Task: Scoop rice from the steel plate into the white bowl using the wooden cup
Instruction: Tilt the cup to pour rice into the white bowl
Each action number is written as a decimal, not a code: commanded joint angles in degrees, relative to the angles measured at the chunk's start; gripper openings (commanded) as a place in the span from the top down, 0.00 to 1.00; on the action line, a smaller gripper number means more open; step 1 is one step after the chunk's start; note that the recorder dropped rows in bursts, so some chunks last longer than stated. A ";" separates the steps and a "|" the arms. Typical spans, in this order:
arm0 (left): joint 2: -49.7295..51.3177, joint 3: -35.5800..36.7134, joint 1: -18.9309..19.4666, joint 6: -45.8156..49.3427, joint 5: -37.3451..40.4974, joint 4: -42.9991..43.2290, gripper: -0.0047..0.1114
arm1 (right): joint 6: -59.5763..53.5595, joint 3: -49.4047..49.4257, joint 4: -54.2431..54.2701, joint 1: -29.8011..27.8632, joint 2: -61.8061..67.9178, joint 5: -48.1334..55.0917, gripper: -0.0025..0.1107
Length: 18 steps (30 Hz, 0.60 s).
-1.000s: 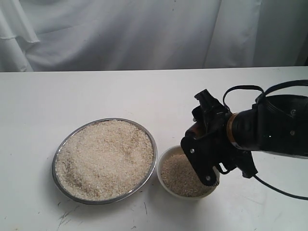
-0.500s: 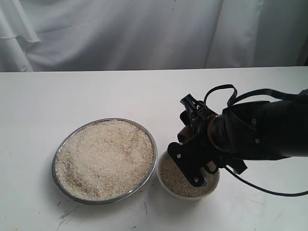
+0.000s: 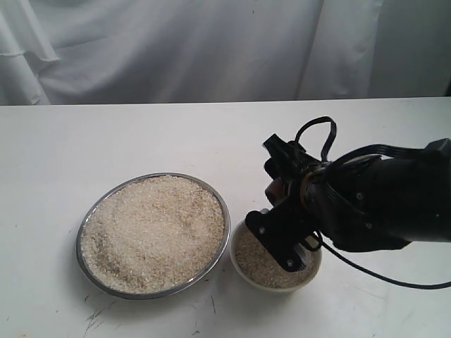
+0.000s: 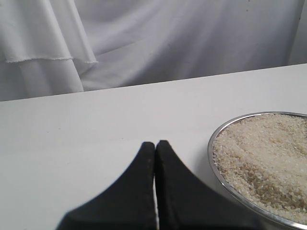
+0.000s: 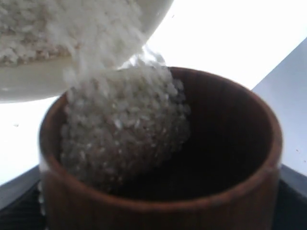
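Observation:
The steel plate (image 3: 83, 229) lies at front left, heaped with rice (image 3: 155, 232). Right beside it stands the white bowl (image 3: 242, 273), partly filled with grains. My right gripper (image 3: 282, 236) hangs over the bowl, shut on the wooden cup (image 3: 273, 191), which is mostly hidden behind the black fingers. In the right wrist view the cup (image 5: 230, 143) is tipped toward the bowl (image 5: 29, 81), and rice (image 5: 124, 139) slides out of its mouth. My left gripper (image 4: 155, 143) is shut and empty, well above the table and clear of the plate. It is out of the exterior view.
A white cloth backdrop (image 3: 211, 49) hangs behind the table's far edge. The right arm and its cables (image 3: 380, 204) fill the front right of the white tabletop (image 3: 141, 141). Small dark scuffs (image 3: 95, 320) mark the table in front of the plate.
My right gripper has shifted left over the bowl and rolled further, tipping the cup more. The plate and bowl have not moved.

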 commanded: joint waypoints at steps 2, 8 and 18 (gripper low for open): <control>0.44 -0.16 -0.37 -0.27 -0.58 -0.06 0.96 | 4.50 -0.37 -5.12 1.76 -0.01 2.57 0.98; 0.44 -0.16 -0.37 -0.27 -0.58 -0.06 0.96 | 4.65 0.59 -6.12 2.32 -0.01 3.63 0.98; 0.44 -0.16 -0.37 -0.13 -0.58 -0.06 0.96 | 4.65 2.01 -8.39 4.99 -0.01 7.09 0.98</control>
